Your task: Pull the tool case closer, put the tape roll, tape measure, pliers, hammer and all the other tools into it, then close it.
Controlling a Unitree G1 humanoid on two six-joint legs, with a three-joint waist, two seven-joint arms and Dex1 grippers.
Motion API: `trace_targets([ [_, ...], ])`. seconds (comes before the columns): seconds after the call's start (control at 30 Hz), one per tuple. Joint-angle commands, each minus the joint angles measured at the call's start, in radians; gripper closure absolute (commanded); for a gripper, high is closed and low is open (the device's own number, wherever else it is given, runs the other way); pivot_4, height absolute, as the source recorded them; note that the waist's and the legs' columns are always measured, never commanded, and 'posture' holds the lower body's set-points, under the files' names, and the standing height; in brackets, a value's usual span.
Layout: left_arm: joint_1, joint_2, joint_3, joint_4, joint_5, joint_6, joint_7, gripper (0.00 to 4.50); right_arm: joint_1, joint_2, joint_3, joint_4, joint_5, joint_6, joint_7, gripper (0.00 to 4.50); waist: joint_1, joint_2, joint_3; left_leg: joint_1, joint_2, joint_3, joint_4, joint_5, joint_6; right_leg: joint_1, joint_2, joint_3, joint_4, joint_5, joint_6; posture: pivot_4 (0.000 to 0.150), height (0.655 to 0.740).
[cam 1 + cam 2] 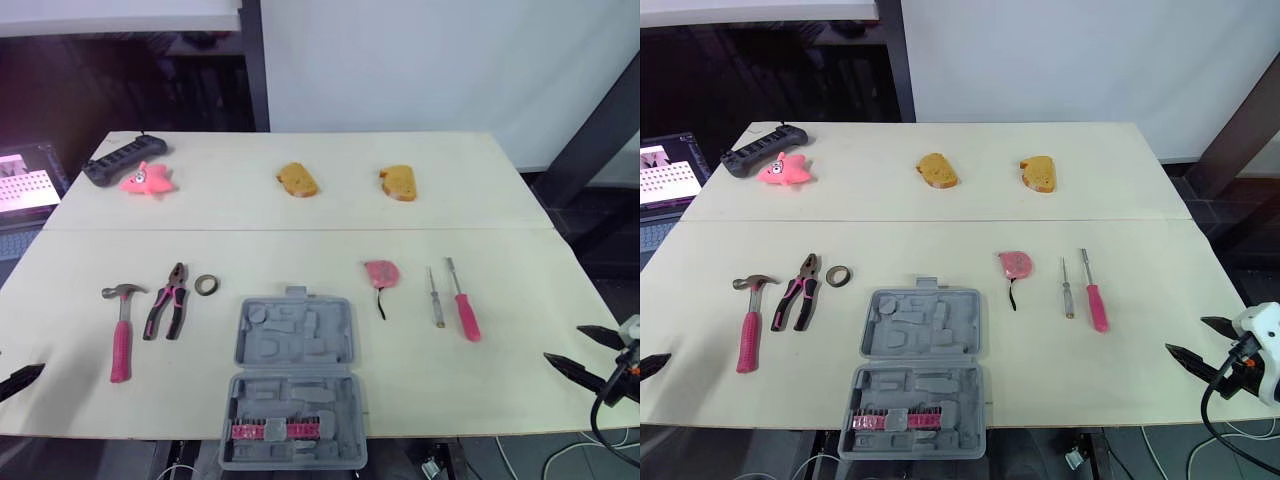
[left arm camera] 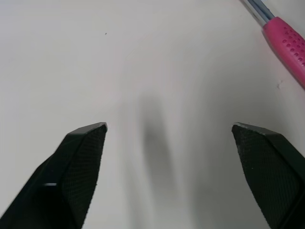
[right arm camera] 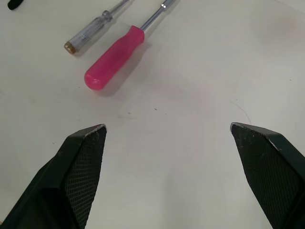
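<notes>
Open case at the table's near edge, tools spread either side, both grippers empty.

Head views: the case (image 1: 293, 380) lies opened flat on the table (image 1: 330, 205). To its left are the tape roll (image 1: 206, 285), then the pliers (image 1: 168, 300), then the hammer (image 1: 121, 330) farthest out. To its right and slightly beyond it are the tape measure (image 1: 381, 272), a clear screwdriver (image 1: 435, 297) and a pink screwdriver (image 1: 464, 305). The right gripper (image 1: 563, 342) hovers well right of the case, fingers apart. Left wrist view: the left gripper (image 2: 167, 128) is spread wide over bare table, holding nothing, with the hammer's pink handle nearby. Right wrist view: the fingers are spread wide and hold nothing, and both screwdrivers lie ahead of the tips.
</notes>
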Motion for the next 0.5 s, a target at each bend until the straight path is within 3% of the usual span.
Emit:
trace_targets([
  [0.03, -0.009, 0.021, 0.032, 0.015, -0.009, -0.022, -0.004, 0.05, -0.009, -0.011, -0.014, -0.003, 0.014, -0.032, -0.001, 0.00, 0.000, 0.000, 0.000, 0.000, 0.000, 0.000, 0.000, 0.000, 0.000, 0.000, 0.000, 0.000, 0.000, 0.000, 0.000, 0.150, 0.7400],
  [0.33, -0.028, -0.034, 0.020, -0.086, -0.032, 0.015, 0.027, 0.05, -0.046, 0.021, 0.038, -0.150, 0.048, 0.039, -0.072, 0.00, 0.000, 0.002, 0.000, 0.000, 0.000, 0.000, 0.000, 0.000, 0.000, 0.000, 0.000, 0.000, 0.001, 0.000, 0.000, 0.150, 0.7400],
  [0.5, -0.106, -0.082, -0.027, -0.250, -0.050, 0.131, 0.080, 0.05, -0.114, 0.058, 0.143, -0.396, 0.132, 0.191, -0.152, 0.00, 0.002, 0.002, 0.000, 0.000, 0.000, 0.000, 0.001, 0.000, 0.000, 0.001, 0.000, 0.000, 0.001, 0.002, 0.003, 0.150, 0.7400],
])
